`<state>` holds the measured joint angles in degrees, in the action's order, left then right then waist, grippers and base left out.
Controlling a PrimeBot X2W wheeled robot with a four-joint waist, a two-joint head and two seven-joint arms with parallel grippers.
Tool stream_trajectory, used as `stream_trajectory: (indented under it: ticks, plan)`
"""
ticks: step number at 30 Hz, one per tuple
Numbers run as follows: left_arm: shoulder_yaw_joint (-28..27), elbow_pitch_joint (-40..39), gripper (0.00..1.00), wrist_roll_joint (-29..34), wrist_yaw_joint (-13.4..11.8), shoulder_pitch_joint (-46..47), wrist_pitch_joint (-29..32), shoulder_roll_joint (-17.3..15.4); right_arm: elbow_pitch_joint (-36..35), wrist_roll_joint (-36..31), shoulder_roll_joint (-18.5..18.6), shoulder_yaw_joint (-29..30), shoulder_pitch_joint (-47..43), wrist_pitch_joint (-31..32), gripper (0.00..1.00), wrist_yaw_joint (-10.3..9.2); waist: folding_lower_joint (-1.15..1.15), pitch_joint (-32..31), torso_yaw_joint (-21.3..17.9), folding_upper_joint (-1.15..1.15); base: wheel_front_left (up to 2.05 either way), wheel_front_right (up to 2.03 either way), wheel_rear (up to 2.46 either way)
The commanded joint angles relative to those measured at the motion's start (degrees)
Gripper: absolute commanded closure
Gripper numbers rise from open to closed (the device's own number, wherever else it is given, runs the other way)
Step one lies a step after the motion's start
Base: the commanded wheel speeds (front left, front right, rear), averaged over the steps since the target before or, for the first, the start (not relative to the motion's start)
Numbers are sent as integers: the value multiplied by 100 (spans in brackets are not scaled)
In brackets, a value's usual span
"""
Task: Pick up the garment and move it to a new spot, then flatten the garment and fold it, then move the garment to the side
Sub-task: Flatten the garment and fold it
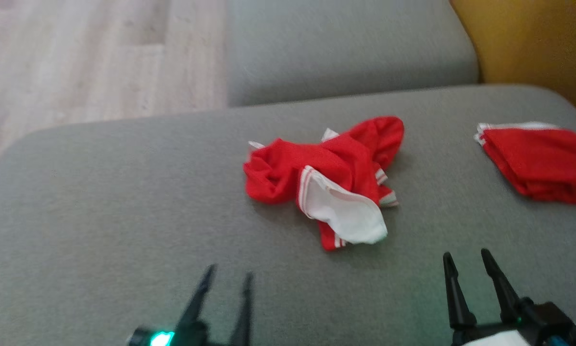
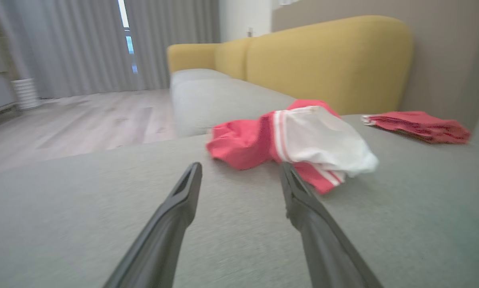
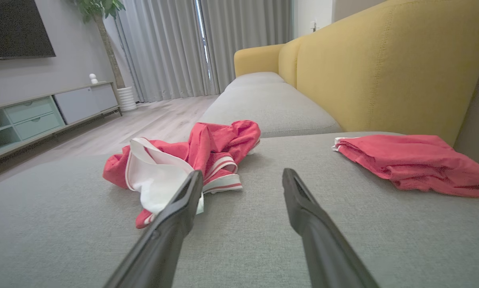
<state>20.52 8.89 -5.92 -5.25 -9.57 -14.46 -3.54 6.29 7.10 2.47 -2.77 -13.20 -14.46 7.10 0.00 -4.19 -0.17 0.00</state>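
The garment (image 1: pixel 317 163) (image 2: pixel 243 144) (image 3: pixel 207 148), red with white trim and a white panel turned outward, lies crumpled near the middle of the grey sofa cushion (image 1: pixel 100 216). We see our left hand (image 1: pixel 230 271) (image 2: pixel 240 166) low over the cushion just short of the heap, its fingers apart and holding nothing. Our right hand (image 1: pixel 465 253) (image 3: pixel 243 173) sits off to the right, fingers likewise spread and empty, clear of the fabric. A folded red cloth (image 1: pixel 540 161) (image 2: pixel 419 126) (image 3: pixel 415 162) rests well apart at the cushion's right side, near the yellow backrest (image 2: pixel 331 60) (image 3: pixel 383 68).
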Motion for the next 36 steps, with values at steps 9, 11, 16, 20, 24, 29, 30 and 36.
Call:
stream_trajectory:
  ticks: [9,11,16,20,24,29,30,36]
  plan:
    - [1214,1592,0,100,554,2087,-53,66,-358,-50,161,-373,795,-53,0,39,0,1152,-866,0,0,0,0]
    - [1474,1987,0,36,595,2440,-53,66,-380,-28,181,-423,922,-53,0,39,0,1327,-998,0,0,0,0]
    - [2001,2900,0,-79,399,3262,-53,66,-385,16,205,-458,1166,-54,0,39,0,1621,-1239,0,0,0,0]
    - [2330,3370,0,-346,213,3763,-52,66,-383,39,214,-452,1270,-54,0,39,0,1771,-1357,0,0,0,0]
    - [2608,3734,100,-700,46,4200,-52,66,-360,67,202,-460,1337,-54,0,39,0,1812,-1447,0,0,0,0]
    - [2676,3343,100,-923,82,4403,-52,66,-345,84,172,-462,1353,-54,0,39,0,1711,-1496,0,0,0,0]
    - [2674,3163,100,-980,133,4460,-52,66,-341,87,163,-461,1348,-54,0,39,0,1670,-1504,0,0,0,0]
    - [2467,2130,100,-1270,646,5290,-53,66,-295,113,101,-528,1294,-54,0,39,0,1346,-1603,0,0,0,0]
